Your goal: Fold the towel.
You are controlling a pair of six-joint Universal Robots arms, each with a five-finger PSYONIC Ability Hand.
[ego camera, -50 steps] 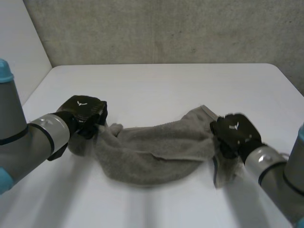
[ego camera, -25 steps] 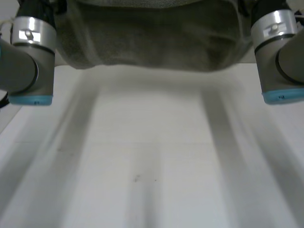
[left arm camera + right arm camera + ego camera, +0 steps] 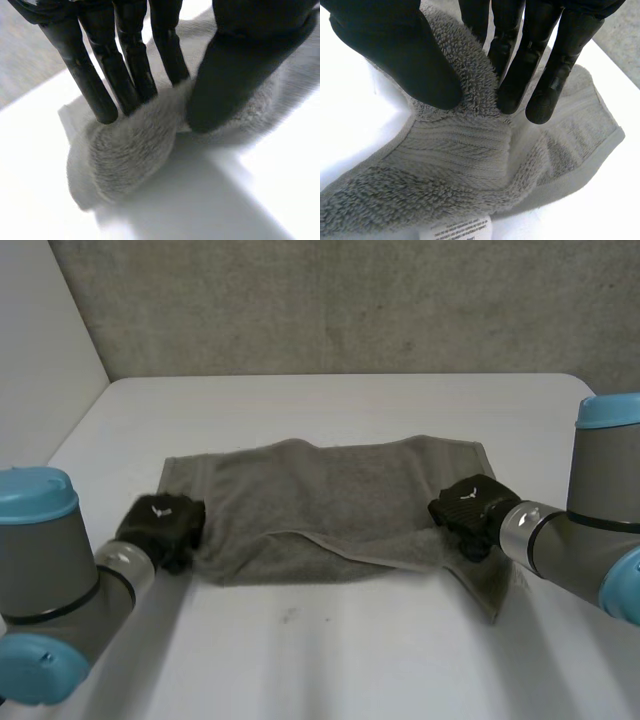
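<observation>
Left side, head view: left arm (image 3: 50, 575) comes in low over the table's near edge, grey joint with a light-blue cap. Left hand (image 3: 160, 524) sits at the towel's left edge, close to its near corner.

Left wrist view: fingers (image 3: 127, 75) run almost straight down one side of a raised ridge of pile. The thumb (image 3: 225, 75) presses the other side. The cloth is pinched between them, so the hand is closed on the towel and not wrapped round it. At the fingertips a rounded bulge of terry rests on the white surface.

Middle: towel (image 3: 330, 490), grey terry, lies spread across the middle of the white table (image 3: 330, 405), its long side running left to right.
- Far edge lies flat and fairly straight.
- Near edge is doubled back. A flap (image 3: 370, 548) overlaps the main sheet, its edge slanting toward the right hand.
- The pile is rumpled near both hands.

Right side, head view: right hand (image 3: 466, 508) is on the towel's right edge, toward the near side. A tail of cloth trails past it onto the table. Right arm (image 3: 600, 530) enters beside it.

Right wrist view: thumb (image 3: 415, 65) and fingers (image 3: 545, 75) nip a ridge of pile between them, a firm pinch. The hemmed border band lies just beyond the fingertips. A white label (image 3: 462, 231) shows at the cloth's edge, its print too small to read.

Behind the table: grey wall (image 3: 350, 300).
</observation>
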